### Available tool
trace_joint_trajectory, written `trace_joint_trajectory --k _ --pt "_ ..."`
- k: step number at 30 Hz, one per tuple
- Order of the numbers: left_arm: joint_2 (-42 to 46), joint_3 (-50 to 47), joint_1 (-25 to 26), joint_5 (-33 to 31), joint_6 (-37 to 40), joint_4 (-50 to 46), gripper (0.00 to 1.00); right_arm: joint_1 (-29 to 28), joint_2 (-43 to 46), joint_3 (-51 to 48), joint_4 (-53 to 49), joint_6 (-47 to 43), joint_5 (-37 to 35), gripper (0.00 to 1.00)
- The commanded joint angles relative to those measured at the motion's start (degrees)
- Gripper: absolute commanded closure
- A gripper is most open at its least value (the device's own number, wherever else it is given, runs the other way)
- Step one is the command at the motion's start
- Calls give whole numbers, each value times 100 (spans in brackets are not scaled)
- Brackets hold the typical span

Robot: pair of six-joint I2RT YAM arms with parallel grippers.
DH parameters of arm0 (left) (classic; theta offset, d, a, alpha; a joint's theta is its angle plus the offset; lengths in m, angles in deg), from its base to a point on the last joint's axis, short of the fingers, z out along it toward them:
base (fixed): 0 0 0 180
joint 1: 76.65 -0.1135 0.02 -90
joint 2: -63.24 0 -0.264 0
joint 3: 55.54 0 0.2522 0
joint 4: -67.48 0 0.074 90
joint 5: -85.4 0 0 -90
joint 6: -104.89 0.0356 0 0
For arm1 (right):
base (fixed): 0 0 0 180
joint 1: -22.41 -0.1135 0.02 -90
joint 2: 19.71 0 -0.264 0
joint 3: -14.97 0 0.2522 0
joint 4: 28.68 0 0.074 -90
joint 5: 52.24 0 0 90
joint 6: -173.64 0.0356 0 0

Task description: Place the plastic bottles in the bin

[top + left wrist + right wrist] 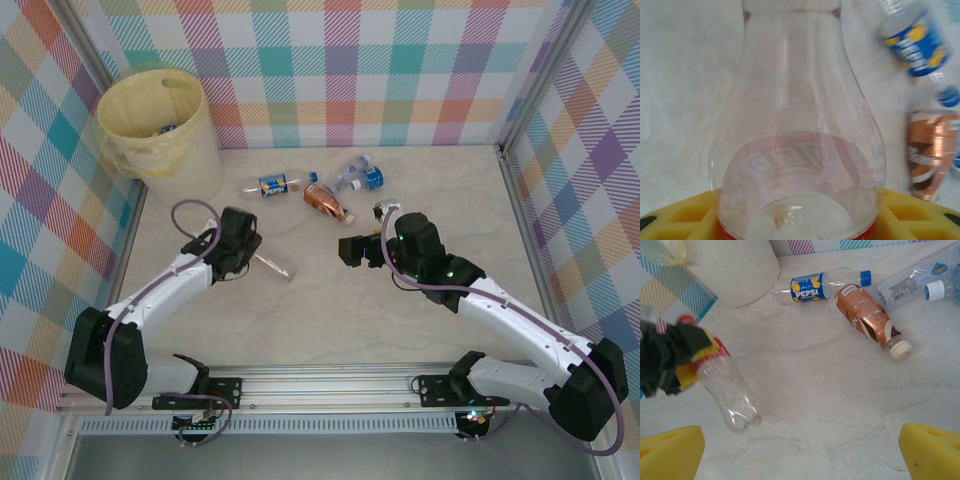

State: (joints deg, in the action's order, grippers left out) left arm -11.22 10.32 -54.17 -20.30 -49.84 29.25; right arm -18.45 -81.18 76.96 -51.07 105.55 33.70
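My left gripper (250, 256) is shut on a clear plastic bottle (273, 266) with a red label, gripping its labelled end between the yellow pads (685, 216). The bottle's clear body (800, 125) points away from the wrist, its far end low over the table (732, 390). My right gripper (800, 455) stands open over bare table, holding nothing. Further back lie a blue-labelled Pepsi bottle (273, 185) (810, 287), an orange-brown bottle (325, 202) (865, 315) and clear bottles with pale caps (358, 175) (915, 282). The bin (195, 150) stands at the back left corner.
Checked walls close the table on the left, back and right. The bin's white wall (735, 270) stands just left of the Pepsi bottle. Bare marble table lies between the two grippers and toward the near rail (330, 385).
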Motion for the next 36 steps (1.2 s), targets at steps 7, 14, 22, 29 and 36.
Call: trace_joint_trajectory --k 7,14,22,29,36 --pt "110 2299 -240 -1649 2977 -142 44 17 -101 206 379 -143 -109 0" --pt "-445 3514 -647 -2459 4351 1353 44 17 -208 396 276 -170 -70 0" --pt "-1508 4853 -1486 -2368 4987 2309 46 17 -151 407 168 -82 -188 0" --pt "-2282 5805 -2018 -2389 5383 2579 48 17 -132 417 121 -65 -205 0" --pt "-2919 6635 -2400 -2318 5376 1726 48 15 -194 425 133 -48 -219 0"
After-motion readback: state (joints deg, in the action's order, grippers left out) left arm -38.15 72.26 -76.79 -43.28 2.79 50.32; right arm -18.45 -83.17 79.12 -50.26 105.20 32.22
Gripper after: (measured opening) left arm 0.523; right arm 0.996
